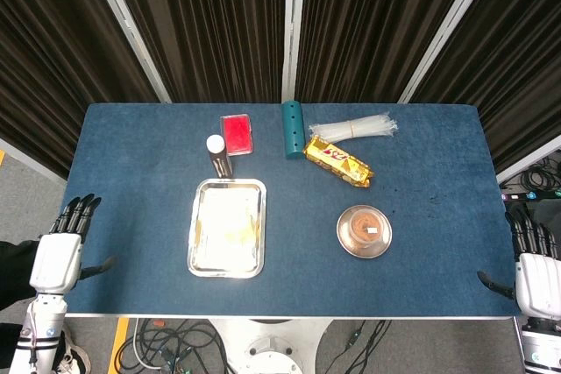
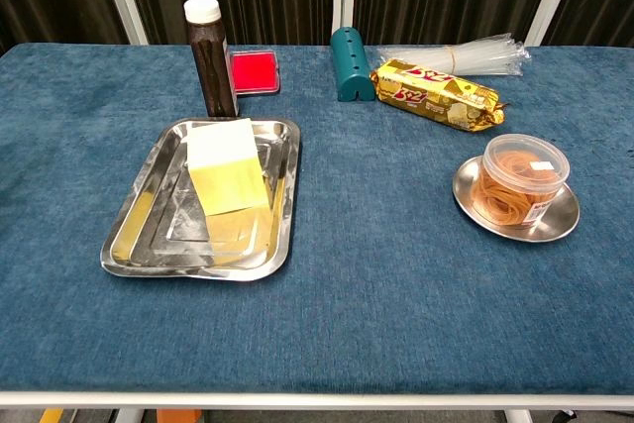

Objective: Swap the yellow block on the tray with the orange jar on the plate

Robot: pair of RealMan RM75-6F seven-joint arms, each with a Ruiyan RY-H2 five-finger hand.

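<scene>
A pale yellow block (image 2: pixel 226 164) lies in the steel tray (image 2: pixel 141 225) at the table's left middle; in the head view the block (image 1: pixel 230 213) blends with the shiny tray (image 1: pixel 197 262). The orange jar (image 2: pixel 524 181) with a clear lid stands on a small metal plate (image 2: pixel 475 204), right of the tray, and shows as the jar (image 1: pixel 364 228) on its plate (image 1: pixel 344 243) from above. My left hand (image 1: pixel 61 247) hangs off the table's left edge, fingers spread, holding nothing. My right hand (image 1: pixel 536 264) hangs off the right edge, also empty with fingers apart. Neither hand shows in the chest view.
Behind the tray stand a dark bottle with a white cap (image 2: pixel 210 45) and a red flat box (image 2: pixel 254 72). A teal cylinder (image 2: pixel 351 62), a gold snack packet (image 2: pixel 436 96) and a bundle of clear straws (image 2: pixel 466 52) lie at the back right.
</scene>
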